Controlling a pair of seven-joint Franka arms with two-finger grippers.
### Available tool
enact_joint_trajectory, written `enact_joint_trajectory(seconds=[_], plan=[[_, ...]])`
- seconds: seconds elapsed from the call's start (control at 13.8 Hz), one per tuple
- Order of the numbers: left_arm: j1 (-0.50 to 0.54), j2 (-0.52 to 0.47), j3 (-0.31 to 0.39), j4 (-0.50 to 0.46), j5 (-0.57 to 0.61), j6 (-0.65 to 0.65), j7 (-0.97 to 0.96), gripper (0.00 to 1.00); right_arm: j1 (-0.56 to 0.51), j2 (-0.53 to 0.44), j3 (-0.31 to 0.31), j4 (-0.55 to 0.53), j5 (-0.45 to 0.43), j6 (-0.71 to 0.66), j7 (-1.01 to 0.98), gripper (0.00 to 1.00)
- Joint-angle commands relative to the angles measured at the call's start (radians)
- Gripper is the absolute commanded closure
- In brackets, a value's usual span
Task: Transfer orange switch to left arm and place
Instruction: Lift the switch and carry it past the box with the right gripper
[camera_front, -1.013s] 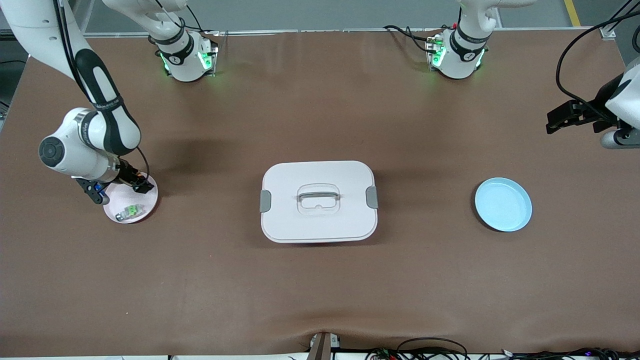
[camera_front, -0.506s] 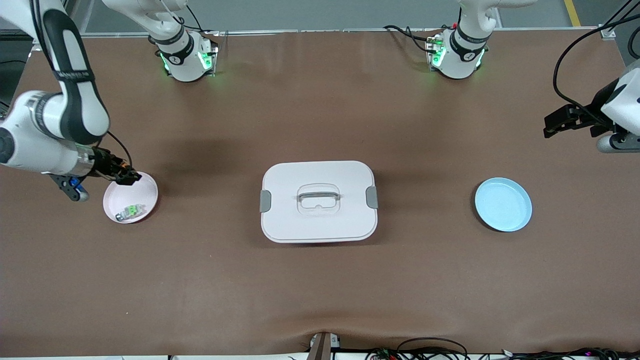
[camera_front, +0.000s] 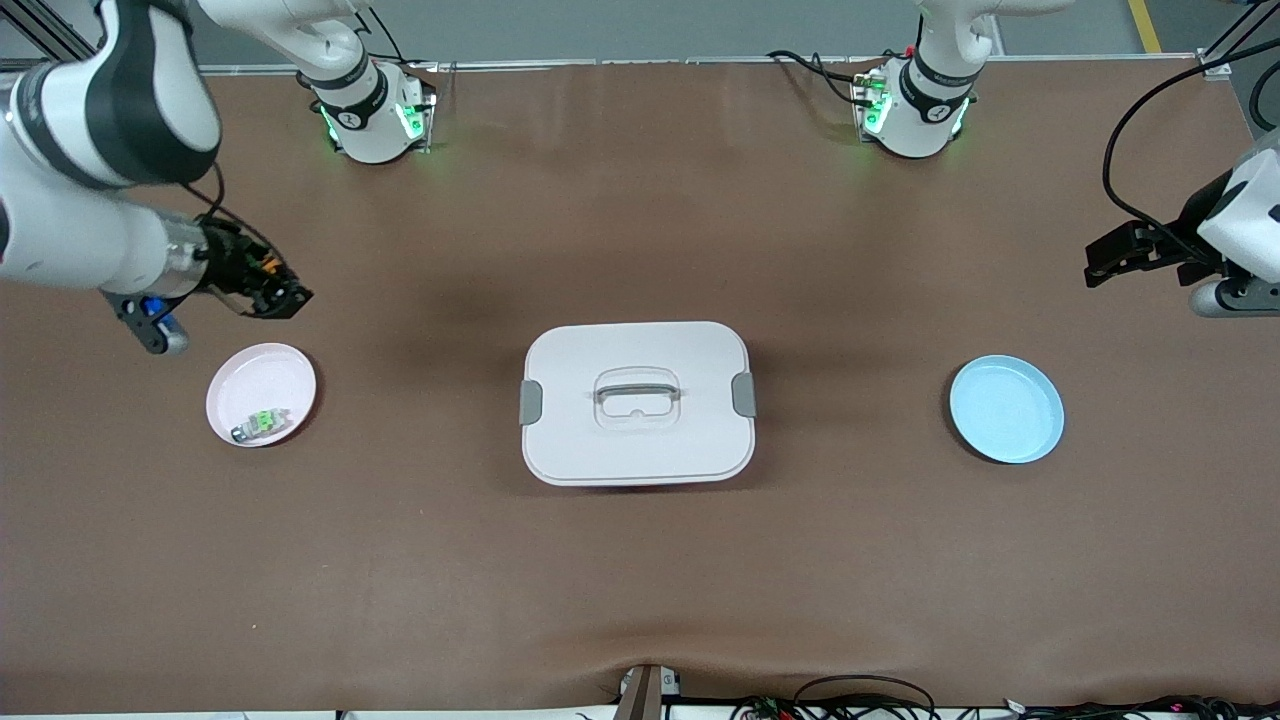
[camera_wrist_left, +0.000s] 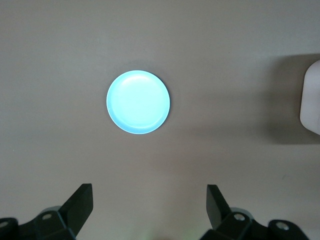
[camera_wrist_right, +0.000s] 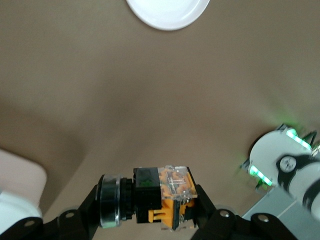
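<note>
From the front, my right gripper (camera_front: 285, 296) had lifted off the round pink plate (camera_front: 261, 393) it hovered at a second ago and hung over bare brown worktop (camera_front: 640, 580), fingers pinching the small black-bodied orange switch (camera_front: 268, 266). The green clear switch (camera_front: 262, 423) lay on that plate. The white rounded plastic box (camera_front: 637, 402) sat mid-worktop left of the round blue plate (camera_front: 1006, 408). My left gripper (camera_front: 1098, 255) waited.

Left wrist: my fingers (camera_wrist_left: 80, 202) were spread over the glossy blue plate (camera_wrist_left: 138, 102).

Right wrist: my fingers (camera_wrist_right: 85, 207) clamped the orange switch (camera_wrist_right: 162, 195).
</note>
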Motion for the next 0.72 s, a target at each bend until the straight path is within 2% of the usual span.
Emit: enact_joint_trajectory(seconds=[0.0, 0.22, 0.36, 0.65], plan=[[-0.003, 0.004, -0.004, 0.008, -0.021, 0.012, -0.002, 0.00, 0.075, 0.017, -0.010, 0.088, 0.097, -0.045, 0.168, 0.78], [0.001, -0.004, -0.044, 0.005, -0.062, 0.059, 0.021, 0.00, 0.209, 0.022, -0.010, 0.154, 0.175, -0.028, 0.403, 0.78], [0.001, -0.004, -0.049, 0.004, -0.140, 0.072, 0.021, 0.00, 0.281, 0.028, -0.010, 0.194, 0.232, 0.026, 0.555, 0.78], [0.000, -0.007, -0.078, 0.008, -0.269, 0.084, 0.015, 0.00, 0.410, 0.043, -0.010, 0.197, 0.251, 0.185, 0.721, 0.78]])
